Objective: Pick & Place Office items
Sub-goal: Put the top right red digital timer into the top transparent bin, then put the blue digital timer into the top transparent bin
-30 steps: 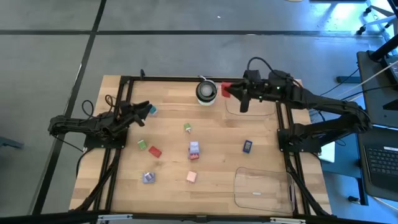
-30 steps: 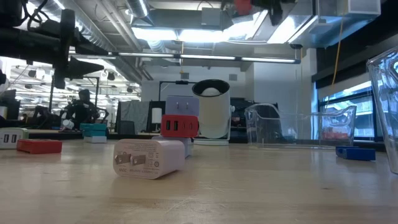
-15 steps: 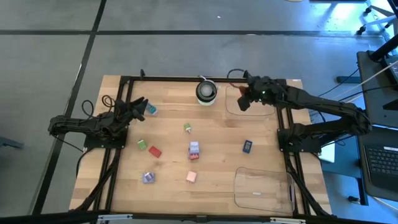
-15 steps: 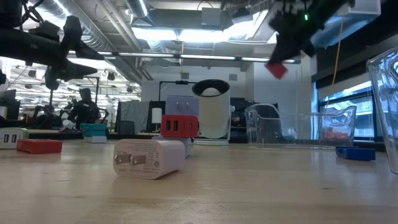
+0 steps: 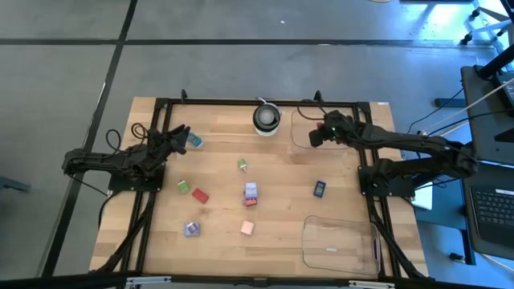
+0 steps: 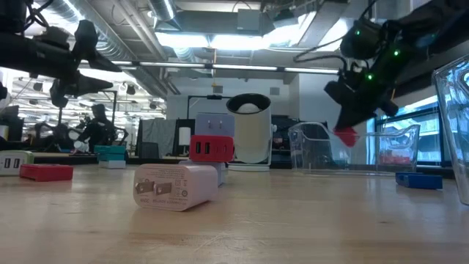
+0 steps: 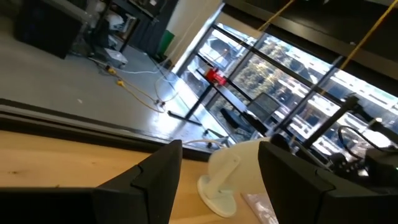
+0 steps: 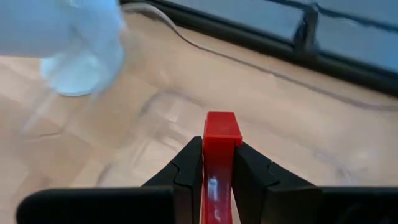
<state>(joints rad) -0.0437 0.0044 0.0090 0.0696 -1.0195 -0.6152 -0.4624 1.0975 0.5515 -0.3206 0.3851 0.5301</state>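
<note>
While my right gripper (image 8: 217, 165) is clamped on the red block (image 8: 220, 149), the job in hand, as I judge it, is to lower it into the clear tray (image 5: 325, 143) at roughly one o'clock on the table and let go only once it hangs inside the walls. From above, that gripper (image 5: 318, 135) sits over the tray's left part, just right of the round white-and-black object (image 5: 267, 118); the level view shows the block (image 6: 346, 136) clear of the tray floor, so I would come down straight, keep the fingers square to the floor, and open gently so it does not bounce out (the wall beside it looks low). My left gripper (image 5: 178, 138) waits at about nine o'clock with its fingers (image 7: 158, 177) partly apart on nothing, near a teal piece (image 5: 195, 142). Other pieces lie spread across the middle: a green one (image 5: 183, 186), a red one (image 5: 200, 195), a lilac one (image 5: 250, 191), a pink one (image 5: 247, 228) and a blue one (image 5: 320, 188). A second clear tray (image 5: 337, 241) lies at five o'clock. Nothing lies under my descent, but the round object stands close enough to clip if I swing leftward.
</note>
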